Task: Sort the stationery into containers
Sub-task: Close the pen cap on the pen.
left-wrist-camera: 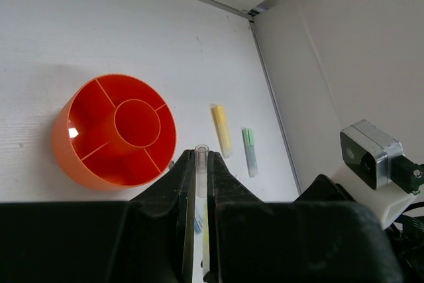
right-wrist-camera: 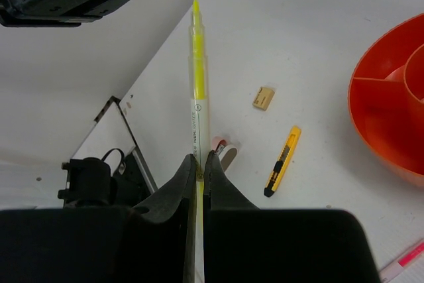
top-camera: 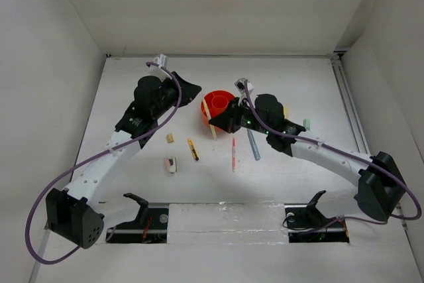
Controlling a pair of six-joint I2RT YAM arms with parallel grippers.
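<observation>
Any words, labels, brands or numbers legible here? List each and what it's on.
No text can be read.
Highlighter: a line of small dark print along its barrel, too small and blurred to read.
Tub: no marking seen.

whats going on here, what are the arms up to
Two robot arms are sorting stationery into an orange tub. The right gripper is shut on a yellow highlighter; the left gripper is shut on the highlighter's clear cap. The tub looks empty, and a red pen and a tan eraser lie loose on the table.
</observation>
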